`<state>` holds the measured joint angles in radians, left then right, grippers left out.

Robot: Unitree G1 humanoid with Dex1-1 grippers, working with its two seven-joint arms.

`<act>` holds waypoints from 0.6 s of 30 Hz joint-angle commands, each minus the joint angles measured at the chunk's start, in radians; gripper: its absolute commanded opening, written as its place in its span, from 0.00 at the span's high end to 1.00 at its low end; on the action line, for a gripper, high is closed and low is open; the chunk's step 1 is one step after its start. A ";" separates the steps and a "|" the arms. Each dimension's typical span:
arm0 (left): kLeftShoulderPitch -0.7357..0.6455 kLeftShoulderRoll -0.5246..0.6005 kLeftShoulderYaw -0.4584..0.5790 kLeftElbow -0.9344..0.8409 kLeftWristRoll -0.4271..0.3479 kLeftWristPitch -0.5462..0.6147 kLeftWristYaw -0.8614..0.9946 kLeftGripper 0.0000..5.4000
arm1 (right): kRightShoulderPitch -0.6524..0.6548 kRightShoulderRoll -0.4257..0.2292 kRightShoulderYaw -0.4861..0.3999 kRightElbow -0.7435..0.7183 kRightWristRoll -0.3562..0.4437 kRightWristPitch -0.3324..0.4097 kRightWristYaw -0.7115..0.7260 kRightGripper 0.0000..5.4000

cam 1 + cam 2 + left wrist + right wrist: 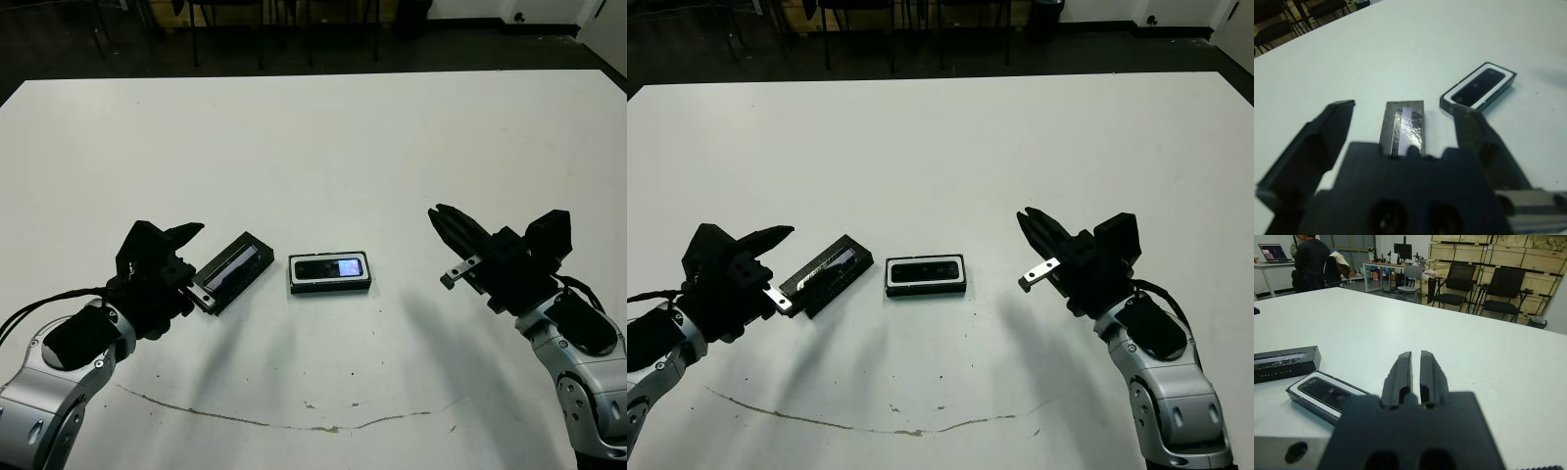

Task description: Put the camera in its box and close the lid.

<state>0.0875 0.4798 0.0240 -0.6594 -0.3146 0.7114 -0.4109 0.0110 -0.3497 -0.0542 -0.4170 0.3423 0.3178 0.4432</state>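
The camera [331,266], flat and black with a glossy front, lies inside the box [329,289], a white-lined black tray at the table's middle. The lid [233,272], black with a pale glossy stripe, lies flat on the table just left of the box, apart from it. My left gripper [196,262] is open, and the near end of the lid [1404,128] lies below its fingertips. My right gripper [438,215] is shut with nothing in it, held above the table well right of the box [1322,395].
A thin dark crack line [245,419] runs across the white table [313,147] near its front edge. Beyond the far edge stand black chairs [1498,289], desks and a person [1310,254] at a laptop.
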 commanded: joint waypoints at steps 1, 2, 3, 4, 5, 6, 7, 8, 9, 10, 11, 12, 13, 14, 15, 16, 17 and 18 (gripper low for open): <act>-0.001 -0.022 0.020 0.035 -0.043 0.056 0.006 0.00 | 0.014 -0.007 0.007 0.011 -0.014 -0.012 0.006 1.00; 0.000 -0.028 0.023 0.043 -0.053 0.054 0.004 0.00 | 0.015 -0.007 0.008 0.012 -0.016 -0.015 0.006 1.00; 0.000 -0.035 0.026 0.055 -0.064 0.051 0.001 0.00 | 0.015 -0.006 0.007 0.012 -0.012 -0.011 0.005 1.00; 0.000 -0.039 0.028 0.064 -0.071 0.046 -0.002 0.00 | 0.015 -0.004 0.005 0.011 -0.008 -0.006 0.005 1.00; -0.001 -0.039 0.026 0.076 -0.074 0.038 -0.007 0.00 | 0.015 -0.002 0.003 0.012 -0.001 0.000 0.005 1.00; -0.003 -0.039 0.025 0.084 -0.078 0.034 -0.012 0.00 | 0.015 -0.001 0.001 0.013 0.004 0.004 0.005 1.00; -0.006 -0.037 0.025 0.089 -0.082 0.037 -0.015 0.00 | 0.014 -0.001 0.000 0.017 0.007 0.001 0.008 1.00; -0.009 -0.034 0.022 0.095 -0.081 0.036 -0.018 0.00 | 0.014 0.000 0.000 0.019 0.008 0.001 0.007 1.00; -0.011 -0.031 0.019 0.099 -0.080 0.035 -0.020 0.00 | 0.014 -0.001 0.000 0.018 0.006 0.001 0.006 1.00; -0.013 -0.030 0.018 0.101 -0.080 0.035 -0.021 0.00 | 0.014 -0.002 0.001 0.015 0.006 0.005 0.003 1.00; -0.014 -0.027 0.014 0.103 -0.073 0.030 -0.022 0.00 | 0.014 -0.001 0.000 0.015 0.008 0.008 0.003 1.00; -0.014 -0.023 0.010 0.105 -0.067 0.026 -0.024 0.00 | 0.014 0.000 -0.001 0.016 0.012 0.008 0.005 1.00; -0.014 -0.020 0.008 0.107 -0.063 0.022 -0.025 0.00 | 0.014 0.002 0.000 0.018 0.010 0.002 0.005 1.00; -0.014 -0.020 0.007 0.109 -0.062 0.025 -0.024 0.00 | 0.014 0.003 0.000 0.021 0.013 -0.002 0.008 1.00; -0.015 -0.020 0.007 0.112 -0.063 0.027 -0.024 0.00 | 0.014 0.002 0.000 0.023 0.013 -0.004 0.010 1.00; -0.015 -0.019 0.006 0.115 -0.063 0.028 -0.025 0.00 | 0.015 0.001 -0.001 0.022 0.014 -0.003 0.010 1.00; -0.015 -0.017 0.003 0.120 -0.059 0.026 -0.025 0.00 | 0.014 -0.001 -0.002 0.020 0.019 0.005 0.011 1.00; -0.016 -0.015 0.000 0.127 -0.053 0.020 -0.025 0.00 | 0.014 -0.001 -0.003 0.021 0.021 0.004 0.013 1.00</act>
<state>0.0722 0.4463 0.0346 -0.5554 -0.3811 0.7301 -0.4321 0.0130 -0.3494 -0.0525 -0.4079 0.3564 0.3084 0.4499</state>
